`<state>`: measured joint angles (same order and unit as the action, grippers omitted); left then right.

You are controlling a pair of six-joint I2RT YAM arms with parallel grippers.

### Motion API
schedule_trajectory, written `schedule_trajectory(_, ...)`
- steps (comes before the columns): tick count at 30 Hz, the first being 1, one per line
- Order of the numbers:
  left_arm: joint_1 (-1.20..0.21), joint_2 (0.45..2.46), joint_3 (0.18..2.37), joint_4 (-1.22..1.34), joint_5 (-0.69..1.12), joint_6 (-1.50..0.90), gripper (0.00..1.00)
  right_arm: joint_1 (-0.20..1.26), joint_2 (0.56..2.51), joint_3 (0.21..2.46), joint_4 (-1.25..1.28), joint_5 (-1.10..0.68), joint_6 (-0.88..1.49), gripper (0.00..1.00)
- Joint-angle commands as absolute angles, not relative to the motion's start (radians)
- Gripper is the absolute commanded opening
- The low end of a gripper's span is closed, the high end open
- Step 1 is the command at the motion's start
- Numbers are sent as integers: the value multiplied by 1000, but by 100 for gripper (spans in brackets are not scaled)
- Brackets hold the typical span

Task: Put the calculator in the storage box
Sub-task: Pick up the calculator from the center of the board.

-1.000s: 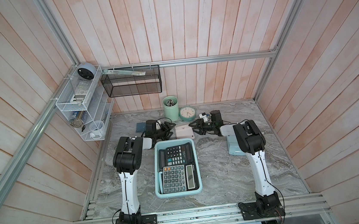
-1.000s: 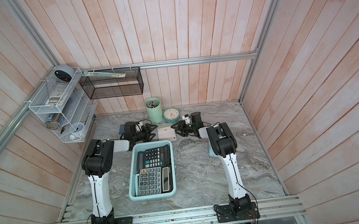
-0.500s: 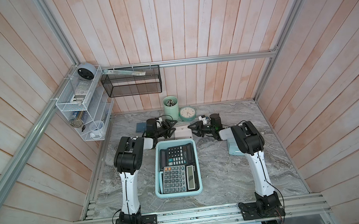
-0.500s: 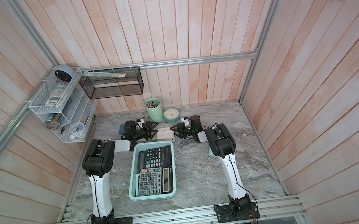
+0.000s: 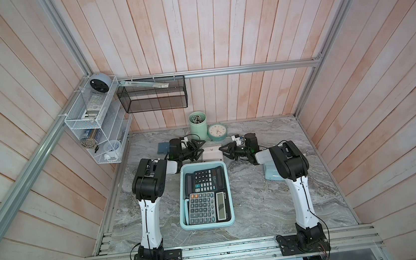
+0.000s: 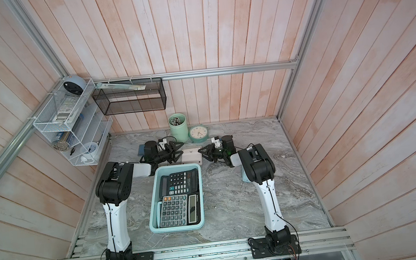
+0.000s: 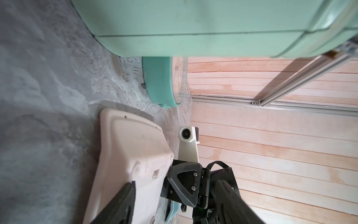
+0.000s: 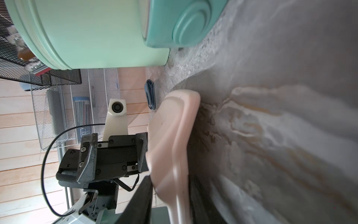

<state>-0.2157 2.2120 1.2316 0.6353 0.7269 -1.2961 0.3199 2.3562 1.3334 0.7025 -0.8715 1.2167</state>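
Both arms reach to the far side of the marble top (image 5: 261,203); the pale calculator (image 5: 212,153) lies face down between the two pincers, their tips pointing at each other across it.

Left pincer (image 5: 199,150): released, jaws wide; in the right wrist view one finger (image 8: 142,151) rests against the calculator's end and the other stands well clear.

Right pincer (image 5: 223,150): one finger over the calculator's back, one beneath its edge; that end looks tipped up off the marble, but the picture is blurred; I cannot tell whether the jaws actually clench it.

Storage box (image 5: 208,226): just behind both pincers, toward the arm bases, between the two arms; a black calculator (image 5: 204,179) and a grey calculator (image 5: 205,208) fill it.

Pen pot (image 5: 198,125) and clock (image 5: 217,132): just beyond the pincers, by the back wall.
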Motion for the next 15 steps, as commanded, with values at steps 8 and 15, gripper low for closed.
schedule_trajectory(8, -167, 2143, 1216, 432, 707, -1136, 69, 301, 2298, 1324, 643, -833, 1147, 35)
schedule_trajectory(15, -197, 2197, 1261, 390, 694, -1095, 69, 301, 2313, 1329, 672, -841, 1168, 34)
